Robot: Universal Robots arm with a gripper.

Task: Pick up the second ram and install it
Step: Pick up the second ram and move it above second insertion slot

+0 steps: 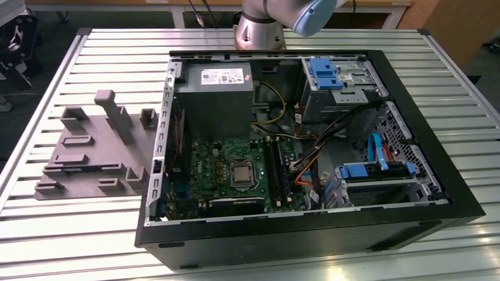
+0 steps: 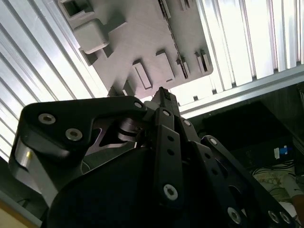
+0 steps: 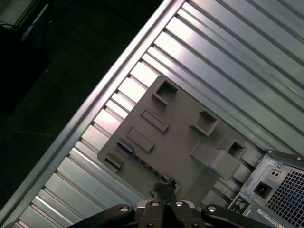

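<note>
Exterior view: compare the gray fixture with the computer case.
The gray fixture is a low, pale plate with upright blocks. The computer case is a deep black box, open on top, and much larger. The gray fixture lies at the exterior view's left, the computer case to its right, holding a green motherboard. Both rest on the slatted metal table.

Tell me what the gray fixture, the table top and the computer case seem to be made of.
Gray fixture: looks like matte plastic; uniform dull gray, no glare.
Table top: apparently bare aluminium slats; silvery ribs with bright reflections.
Computer case: seemingly sheet metal, painted matte black outside, bare gray and perforated inside.
</note>
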